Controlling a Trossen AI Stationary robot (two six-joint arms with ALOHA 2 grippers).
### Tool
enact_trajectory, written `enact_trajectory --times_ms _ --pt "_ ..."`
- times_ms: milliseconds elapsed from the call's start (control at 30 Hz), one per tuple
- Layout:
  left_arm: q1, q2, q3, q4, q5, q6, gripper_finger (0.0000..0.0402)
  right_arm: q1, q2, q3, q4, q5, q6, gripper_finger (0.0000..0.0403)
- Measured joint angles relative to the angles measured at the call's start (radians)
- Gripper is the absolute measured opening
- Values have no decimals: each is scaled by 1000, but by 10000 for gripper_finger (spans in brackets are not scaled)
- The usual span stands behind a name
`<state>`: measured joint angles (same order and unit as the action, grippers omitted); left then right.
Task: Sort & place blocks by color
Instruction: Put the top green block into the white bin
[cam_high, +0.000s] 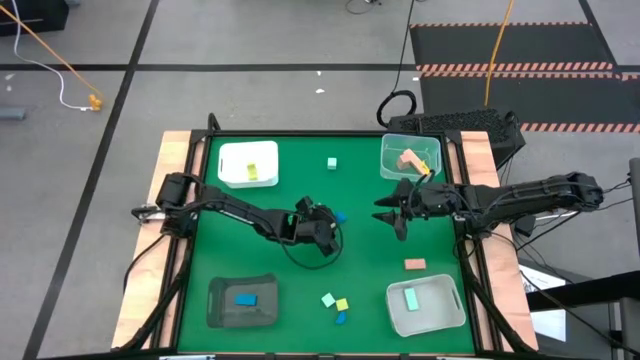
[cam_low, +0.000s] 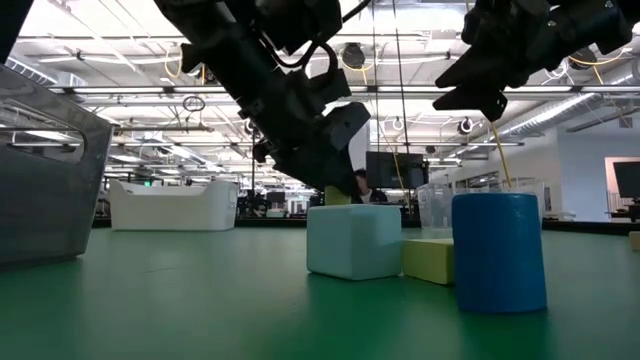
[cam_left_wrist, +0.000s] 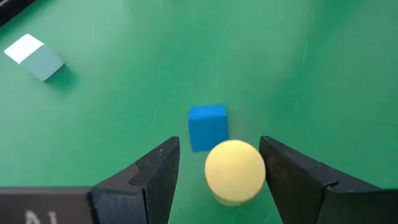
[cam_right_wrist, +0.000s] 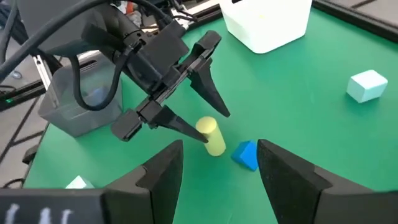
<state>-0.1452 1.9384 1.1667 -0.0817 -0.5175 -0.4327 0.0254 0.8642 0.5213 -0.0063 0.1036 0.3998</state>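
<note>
My left gripper (cam_left_wrist: 219, 142) is open near the table's middle (cam_high: 322, 222). Its fingers stand on either side of an upright yellow cylinder (cam_left_wrist: 235, 171), with a blue cube (cam_left_wrist: 208, 126) just beyond it. The right wrist view shows both the cylinder (cam_right_wrist: 211, 134) and the cube (cam_right_wrist: 247, 154). The gripper hides the cylinder in the high view. My right gripper (cam_high: 390, 212) hangs open above the mat, right of the blue cube (cam_high: 341, 216), and holds nothing. Loose blocks rest flat on the mat: a mint cube (cam_high: 331, 162), a pink bar (cam_high: 415, 264), and a mint, yellow and blue cluster (cam_high: 335, 303). My left gripper comes down on the yellow cylinder from above, slanting. One finger (cam_left_wrist: 283, 171) sits right at the cylinder's side (cam_left_wrist: 258, 171); I cannot tell whether it touches. The other finger stands clear. The cylinder stands upright on the mat.
There are trays at the four corners: a white one (cam_high: 232, 160) with a yellow block, a clear one (cam_high: 390, 160) with a pink block, a dark one (cam_high: 222, 305) with a blue block, and a white one (cam_high: 440, 312) with a mint block. Loose blocks lie between them.
</note>
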Motion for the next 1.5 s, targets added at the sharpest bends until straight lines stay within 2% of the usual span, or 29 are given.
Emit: enact_trajectory --times_ms 267,467,767,933,1133,1233,1500 --pt "2 0 0 -3 18 -22 214 0 0 0 1 0 -83 196" --pt "2 -1 0 -45 34 -77 130 0 0 0 1 0 -106 196" --pt "6 -31 -2 -40 108 -135 129 -12 0 0 1 4 -167 196" --pt "27 -132 -2 -15 22 -127 129 -59 0 0 2 17 -152 196" --pt "59 -277 -1 3 -104 -76 129 -112 0 0 59 183 -126 196" --pt "76 -343 -1 33 -155 -22 129 -138 0 0 110 214 -125 196" --pt "108 -449 0 171 -175 144 129 -216 0 0 203 215 -157 196"
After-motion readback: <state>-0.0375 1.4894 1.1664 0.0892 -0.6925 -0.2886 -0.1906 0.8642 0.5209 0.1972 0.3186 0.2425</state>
